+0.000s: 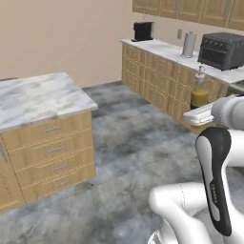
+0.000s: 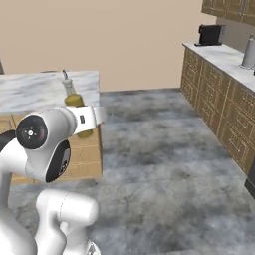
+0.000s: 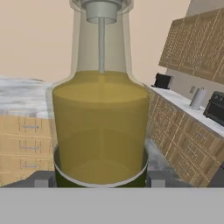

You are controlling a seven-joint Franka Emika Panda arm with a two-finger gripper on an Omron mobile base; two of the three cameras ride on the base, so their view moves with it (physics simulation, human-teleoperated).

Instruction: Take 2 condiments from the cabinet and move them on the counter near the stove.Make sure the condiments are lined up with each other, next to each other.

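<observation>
One condiment, an olive-green bottle (image 3: 100,127) with a grey pourer top, stands upright in my gripper (image 3: 100,181), which is shut on its base. The dark finger tips (image 3: 43,180) press it from both sides. In the left base view the bottle (image 1: 200,93) rises above the white hand (image 1: 199,114), in the air in front of the wall counter (image 1: 162,47). From the right base camera the bottle (image 2: 73,98) shows against the marble island. The stove is out of view.
A marble-topped island (image 1: 38,95) with drawers stands at the left. On the wall counter are a black coffee machine (image 1: 143,31), a steel canister (image 1: 189,44) and a dark toaster oven (image 1: 221,50). Grey floor (image 2: 159,164) lies between the two.
</observation>
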